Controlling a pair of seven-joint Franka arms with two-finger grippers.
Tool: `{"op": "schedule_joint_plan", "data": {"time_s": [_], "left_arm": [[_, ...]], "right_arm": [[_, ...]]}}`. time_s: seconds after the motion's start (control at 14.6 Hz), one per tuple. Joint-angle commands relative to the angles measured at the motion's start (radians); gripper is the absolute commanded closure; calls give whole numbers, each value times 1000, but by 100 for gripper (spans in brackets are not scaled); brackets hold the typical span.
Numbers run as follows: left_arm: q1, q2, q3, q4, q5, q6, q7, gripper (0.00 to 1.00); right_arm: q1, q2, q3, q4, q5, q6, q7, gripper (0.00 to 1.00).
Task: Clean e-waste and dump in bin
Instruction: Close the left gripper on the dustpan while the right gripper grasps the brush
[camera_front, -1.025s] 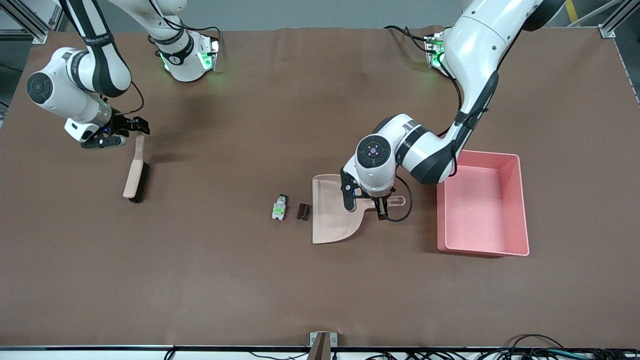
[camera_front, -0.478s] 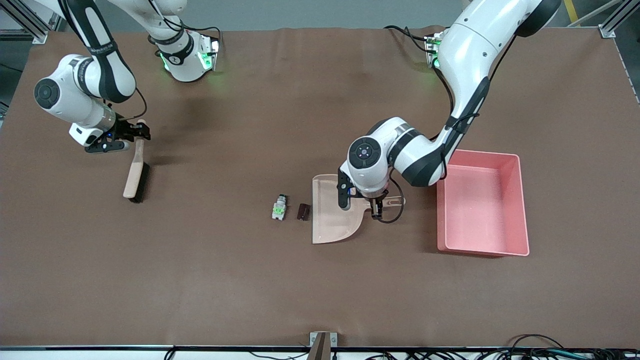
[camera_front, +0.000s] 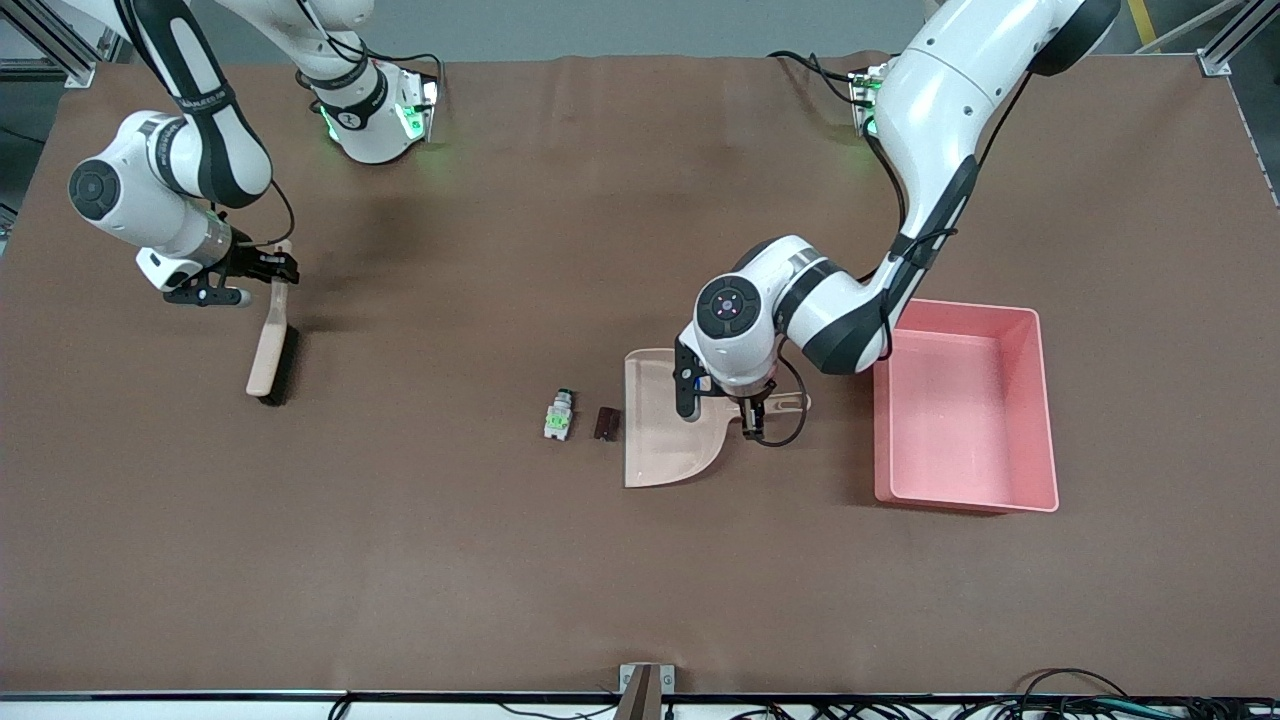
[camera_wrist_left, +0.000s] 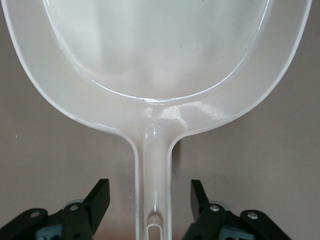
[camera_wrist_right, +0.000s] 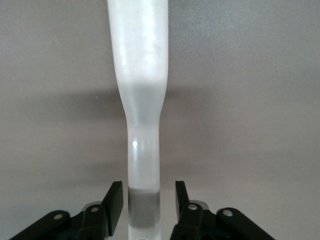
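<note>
The e-waste lies on the brown table: a white-and-green component (camera_front: 557, 417) and a small dark block (camera_front: 605, 422), just off the open mouth of the beige dustpan (camera_front: 665, 430). My left gripper (camera_front: 755, 412) is open and straddles the dustpan's handle (camera_wrist_left: 154, 170) with a gap on each side; the pan (camera_wrist_left: 160, 60) is empty. My right gripper (camera_front: 273, 268) is open around the end of the brush handle (camera_wrist_right: 142, 150), not touching it. The brush (camera_front: 271, 345) lies toward the right arm's end. The pink bin (camera_front: 1040, 400) stands beside the dustpan handle, toward the left arm's end.
The bin is empty. A small bracket (camera_front: 645, 685) sits at the table edge nearest the front camera. Cables run along that edge.
My right gripper has moved onto the end of the brush handle. My left arm has shifted slightly toward the pan and settled around the dustpan handle. The e-waste, dustpan and bin have not moved.
</note>
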Motion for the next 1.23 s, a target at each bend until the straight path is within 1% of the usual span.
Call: {"op": "schedule_joint_plan", "data": {"time_s": [0.0, 0.14, 0.62, 0.75, 0.89, 1.09, 1.16], "left_arm": [[-6, 9, 0, 16, 10, -7, -15, 26], [-11, 13, 0, 17, 10, -7, -18, 26], [-12, 19, 0, 12, 13, -5, -12, 28], [-12, 27, 0, 14, 15, -5, -14, 29], [-12, 29, 0, 14, 16, -5, -14, 31], [-15, 33, 2, 16, 19, -5, -14, 42], [-15, 33, 0, 17, 19, -5, -14, 43]], "right_arm": [[6, 5, 2, 8, -3, -6, 23, 52], [26, 3, 2, 8, -22, -6, 6, 52], [24, 3, 2, 8, -23, -8, -29, 53], [21, 3, 2, 10, -23, -8, -27, 57], [20, 3, 2, 10, -23, -6, -27, 65], [20, 3, 1, 10, -23, -5, -27, 75], [20, 3, 1, 10, -23, -5, -27, 79]]}}
